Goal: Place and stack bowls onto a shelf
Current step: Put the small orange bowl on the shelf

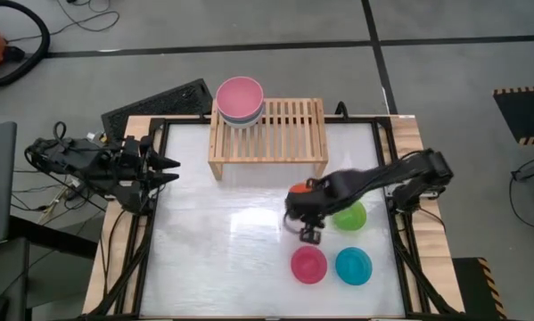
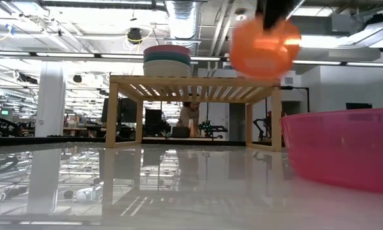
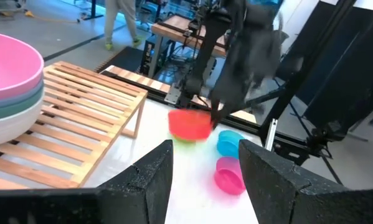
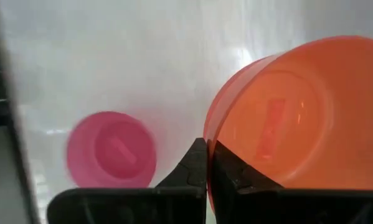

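Right, the orange bowl (image 4: 292, 112) is up off the desk (image 1: 222, 250), pinched by its rim in my right end effector (image 4: 206, 163), whose two fingers are shut tight on the thin plastic wall. It hangs in front of the shelf (image 1: 284, 125), nearer the shelf's right end, to the left of the green bowl (image 1: 351, 217).

Now the risk. I grip only a narrow bit of rim, so the bowl tilts, its inside facing my wrist camera. A smooth plastic lip like this could slide out of my fingers if I swing fast, and it would drop beside the green bowl or roll off across the glossy desk. Coming in low, it could also catch the shelf's front edge.

It looks plain, round and shiny, a bright orange, one of the smaller size.

Below and nearer the front, the magenta bowl (image 1: 308, 264) and the cyan bowl (image 1: 353, 266) sit side by side, just apart, both waiting. On the shelf's left end stands the stack of larger bowls (image 1: 240, 100), pink on top, with the slats to its right bare.

Over at the desk's left edge my left end effector (image 1: 171, 169) waits, fingers spread and holding nothing, well apart from everything.
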